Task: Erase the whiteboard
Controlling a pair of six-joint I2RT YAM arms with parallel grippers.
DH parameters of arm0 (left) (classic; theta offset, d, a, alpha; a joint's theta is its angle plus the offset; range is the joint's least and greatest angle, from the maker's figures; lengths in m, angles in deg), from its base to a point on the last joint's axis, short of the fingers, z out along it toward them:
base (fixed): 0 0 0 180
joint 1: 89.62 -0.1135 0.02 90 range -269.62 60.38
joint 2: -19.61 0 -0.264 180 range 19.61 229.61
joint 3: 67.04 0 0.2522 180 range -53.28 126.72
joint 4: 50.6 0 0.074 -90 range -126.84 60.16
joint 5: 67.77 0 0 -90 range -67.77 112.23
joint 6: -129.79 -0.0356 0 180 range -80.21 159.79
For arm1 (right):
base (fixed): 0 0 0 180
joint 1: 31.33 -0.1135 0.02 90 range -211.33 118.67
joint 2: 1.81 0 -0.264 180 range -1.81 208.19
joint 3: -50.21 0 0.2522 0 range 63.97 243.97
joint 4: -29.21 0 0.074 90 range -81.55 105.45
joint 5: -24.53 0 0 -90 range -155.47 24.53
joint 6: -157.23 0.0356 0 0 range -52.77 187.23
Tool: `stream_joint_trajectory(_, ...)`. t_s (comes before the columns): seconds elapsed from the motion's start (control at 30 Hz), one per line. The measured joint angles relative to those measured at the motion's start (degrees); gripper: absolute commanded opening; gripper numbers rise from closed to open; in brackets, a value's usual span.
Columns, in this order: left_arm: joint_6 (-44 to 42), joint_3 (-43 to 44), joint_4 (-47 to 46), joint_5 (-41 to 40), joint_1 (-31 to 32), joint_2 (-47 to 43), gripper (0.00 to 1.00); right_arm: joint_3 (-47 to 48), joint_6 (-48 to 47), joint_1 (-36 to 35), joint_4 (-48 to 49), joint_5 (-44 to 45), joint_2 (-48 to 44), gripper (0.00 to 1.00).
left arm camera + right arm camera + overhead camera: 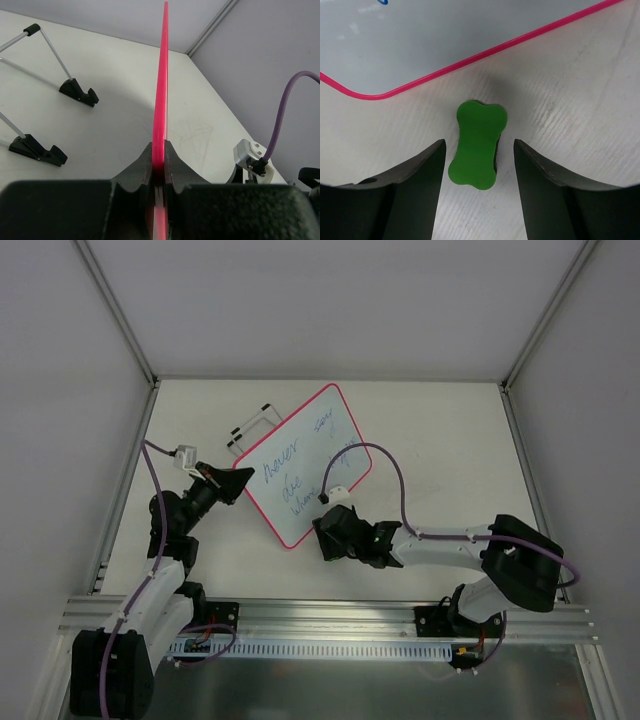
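Observation:
The whiteboard (305, 462) has a pink-red frame and blue writing and lies tilted in the middle of the table. My left gripper (232, 483) is shut on its left edge; in the left wrist view the pink frame (160, 100) runs edge-on between the closed fingers (141, 167). My right gripper (328, 540) is open at the board's near corner. In the right wrist view a small green bone-shaped eraser (477, 143) lies flat on the table between the open fingers (427, 170), untouched, just below the board's frame (470, 61).
The grey wire stand (250, 426) lies detached behind the board's left end; its two black feet (77, 92) show in the left wrist view. Grey walls and aluminium rails (125, 490) enclose the white table. A purple cable (385, 465) arcs over the board's right part.

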Motion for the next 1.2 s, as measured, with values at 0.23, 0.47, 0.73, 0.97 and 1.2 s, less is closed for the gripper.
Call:
stream_joint_trajectory(0.23, -1.4, 0.0, 3.1, -1.1, 1.4, -1.0, 0.00, 0.0, 1.2, -0.3, -0.3, 0.3, 2.3, 0.56)
stream_joint_trajectory(0.47, -2.2, 0.0, 5.2, -2.4, 2.6, -1.9, 0.00, 0.3, 2.1, -0.4, -0.5, 1.2, 3.1, 0.41)
stream_joint_trajectory(0.73, -2.3, 0.2, 6.7, -3.9, 3.8, -2.4, 0.00, 0.3, 2.2, -0.4, -0.6, 2.0, 2.6, 0.00)
stream_joint_trajectory(0.97, -3.7, 2.3, 11.8, -4.0, 4.5, -3.5, 0.00, -0.8, 0.4, -0.4, -1.6, 4.8, -8.5, 0.00)
stream_joint_trajectory(1.2, -5.0, 3.2, 15.8, -4.9, 5.6, -5.3, 0.00, 2.6, -6.6, 1.0, 3.0, 7.3, -15.0, 0.00)
